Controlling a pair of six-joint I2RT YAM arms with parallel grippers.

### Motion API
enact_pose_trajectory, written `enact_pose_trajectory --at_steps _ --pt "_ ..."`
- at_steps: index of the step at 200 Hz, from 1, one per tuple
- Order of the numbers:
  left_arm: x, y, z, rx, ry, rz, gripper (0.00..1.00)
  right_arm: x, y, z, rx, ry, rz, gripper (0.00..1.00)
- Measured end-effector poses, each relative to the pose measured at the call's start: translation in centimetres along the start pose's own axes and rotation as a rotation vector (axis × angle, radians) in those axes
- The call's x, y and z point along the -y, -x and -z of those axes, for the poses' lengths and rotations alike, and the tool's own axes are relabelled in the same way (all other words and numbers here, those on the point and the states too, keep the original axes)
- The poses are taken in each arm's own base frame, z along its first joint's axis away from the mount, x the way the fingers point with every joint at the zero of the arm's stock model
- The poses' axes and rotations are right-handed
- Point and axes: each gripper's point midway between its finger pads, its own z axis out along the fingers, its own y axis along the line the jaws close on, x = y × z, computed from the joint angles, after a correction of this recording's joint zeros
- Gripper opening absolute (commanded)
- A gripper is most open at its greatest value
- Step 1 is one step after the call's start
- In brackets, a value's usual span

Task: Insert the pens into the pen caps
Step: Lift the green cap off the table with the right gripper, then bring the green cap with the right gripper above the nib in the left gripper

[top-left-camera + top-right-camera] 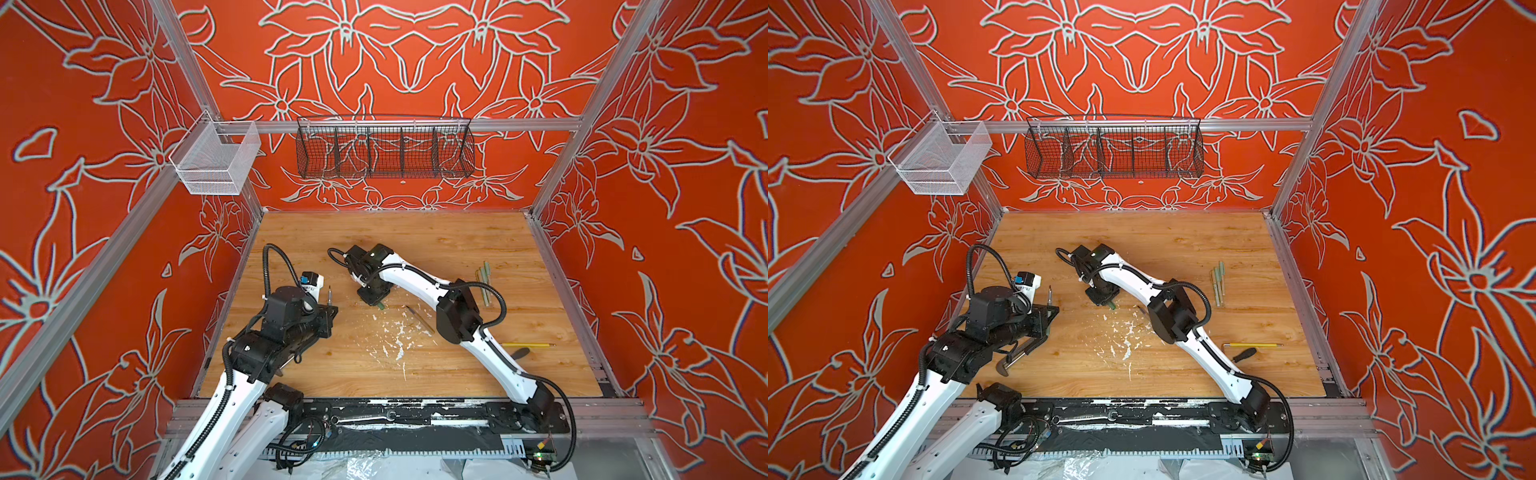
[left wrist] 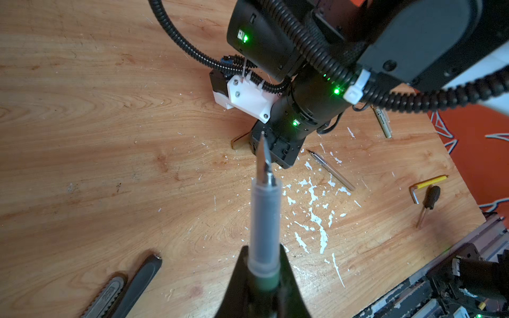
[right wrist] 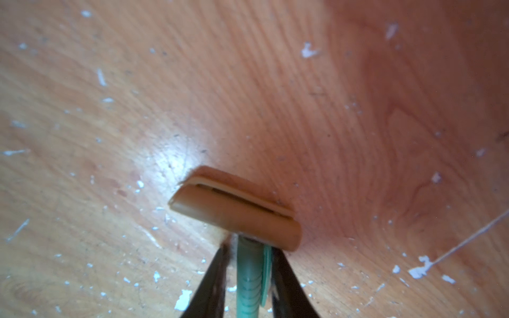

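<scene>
— The left gripper is pinching the dark green pen off the table. And the right gripper?
— Its fingers are flanking the green pen cap lying on the table; I cannot tell if they are gripping. The abutting tan cap might be skewing it.

dark green pen upright, tip up, clamped in left pincer | green cap butts against tan cap, flat on bench | olive pen lies loose nearby

Two uncapped pens, three capped pens, two loose caps, two baskets
</scene>
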Motion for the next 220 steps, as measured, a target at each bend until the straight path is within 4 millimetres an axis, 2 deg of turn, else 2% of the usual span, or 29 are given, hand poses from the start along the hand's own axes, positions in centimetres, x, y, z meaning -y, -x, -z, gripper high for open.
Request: enact_pose_trajectory --at_steps 62,100,121,148,186,202,220 --pt "0.8 -0.4 -0.4 -0.033 -0.049 0.007 0.00 -0.1 0.1 0.0 0.003 0.004 -0.001 0.15" --pt "2.6 -1.0 -1.7 -0.106 -0.156 0.044 0.00 0.4 0.2 0.4 0.005 0.055 -0.043 0.14" --pt "3.3 -1.7 -3.0 -0.153 -0.216 0.090 0.00 0.9 -0.6 0.9 -0.007 0.098 -0.081 0.14" --pt "3.7 -3.3 -4.5 -0.206 -0.270 0.147 0.00 2.6 -1.6 3.4 0.016 0.171 -0.175 0.15" --pt "4.9 -5.5 -6.4 -0.306 -0.335 0.184 0.00 5.5 -1.0 9.0 0.158 0.308 -0.336 0.15" --pt "5.6 -6.4 -7.3 -0.362 -0.360 0.184 0.00 6.0 -0.4 10.6 0.214 0.389 -0.399 0.15" --pt "6.0 -7.7 -8.2 -0.429 -0.366 0.186 0.00 5.7 0.4 11.4 0.242 0.469 -0.448 0.15"
